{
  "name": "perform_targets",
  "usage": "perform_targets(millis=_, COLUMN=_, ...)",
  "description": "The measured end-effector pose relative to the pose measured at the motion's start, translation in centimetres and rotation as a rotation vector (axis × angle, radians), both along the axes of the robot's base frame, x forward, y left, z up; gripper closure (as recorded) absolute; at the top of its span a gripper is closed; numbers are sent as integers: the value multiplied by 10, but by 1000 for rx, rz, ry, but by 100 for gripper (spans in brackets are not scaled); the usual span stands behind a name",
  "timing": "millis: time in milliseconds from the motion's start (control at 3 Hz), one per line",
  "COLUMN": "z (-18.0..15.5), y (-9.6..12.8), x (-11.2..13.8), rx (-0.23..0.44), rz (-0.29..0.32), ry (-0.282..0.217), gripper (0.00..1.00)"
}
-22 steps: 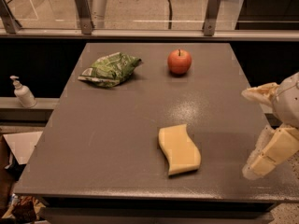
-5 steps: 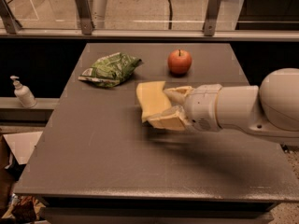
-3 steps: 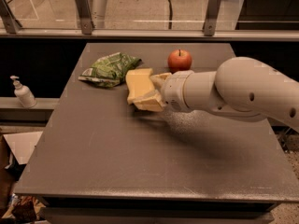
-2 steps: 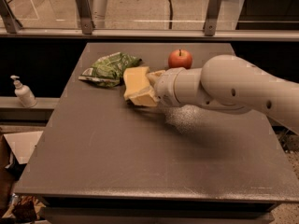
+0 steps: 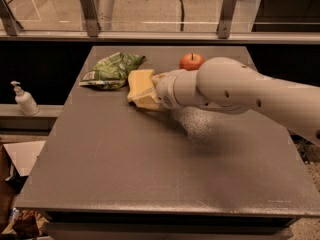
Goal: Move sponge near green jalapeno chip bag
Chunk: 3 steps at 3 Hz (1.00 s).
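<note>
Carried leftward since the last frame, the sponge (image 5: 140, 85) is now just right of the green jalapeno chip bag (image 5: 113, 68), by its near corner; whether the two touch is unclear. The jaws of the gripper (image 5: 156, 91) pinch the sponge's right end, and the pale arm (image 5: 240, 89) stretches away to the bag's right. Farther right of the bag, a red apple (image 5: 191, 61) stands on the grey counter (image 5: 150, 174).

The hand (image 5: 156, 88) grips the sponge (image 5: 139, 86) just beside the green jalapeno chip bag (image 5: 113, 68).
</note>
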<state>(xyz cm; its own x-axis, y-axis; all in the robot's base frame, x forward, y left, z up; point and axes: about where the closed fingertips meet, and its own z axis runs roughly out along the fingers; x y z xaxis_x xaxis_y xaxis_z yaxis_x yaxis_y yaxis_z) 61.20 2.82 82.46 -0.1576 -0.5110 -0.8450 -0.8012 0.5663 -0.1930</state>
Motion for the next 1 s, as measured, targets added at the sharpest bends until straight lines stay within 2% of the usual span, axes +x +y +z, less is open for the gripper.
perform_targets(millis=333, z=-3, y=15, x=6, rx=14, rz=1, ry=6, gripper=100)
perform_targets(millis=667, z=-8, y=24, x=9, rx=31, rz=-2, ry=33, gripper=82)
perform_targets(millis=1000, z=-11, y=32, x=10, rx=43, rz=-3, ry=52, gripper=59)
